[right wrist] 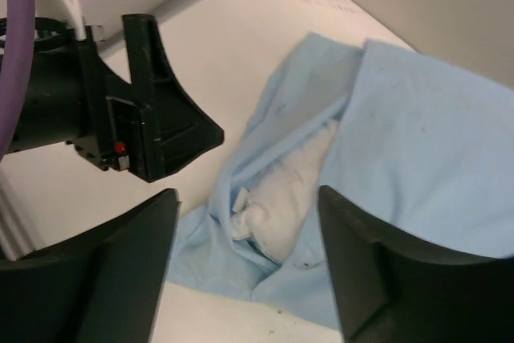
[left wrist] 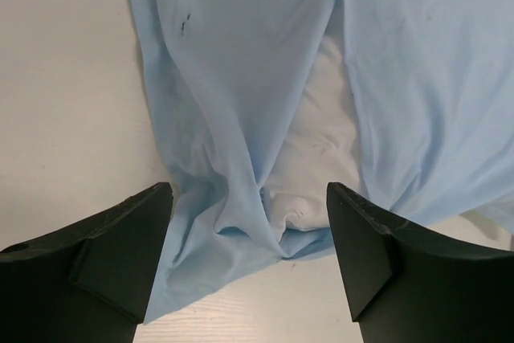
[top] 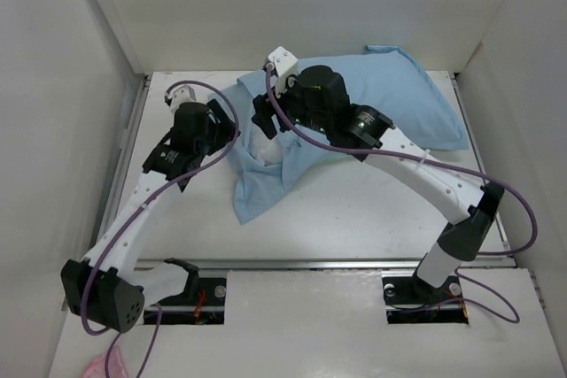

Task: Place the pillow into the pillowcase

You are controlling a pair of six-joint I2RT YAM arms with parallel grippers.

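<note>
My left gripper (left wrist: 249,218) and right gripper (right wrist: 247,226) gape wide, both empty. The pillow (top: 268,150) peeks from the pillowcase (top: 407,86) mouth at 8 o'clock; with the loose cloth unheld, it could slip out.

Pillow (left wrist: 317,134) mostly inside pillowcase (top: 399,86) on table (top: 354,210)

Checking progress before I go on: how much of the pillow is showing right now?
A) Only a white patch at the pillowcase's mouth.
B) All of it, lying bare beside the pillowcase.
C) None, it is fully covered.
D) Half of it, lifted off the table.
A: the wrist views show only a white patch of the pillow in the open mouth of the pillowcase, blue fabric covering the rest.
</note>
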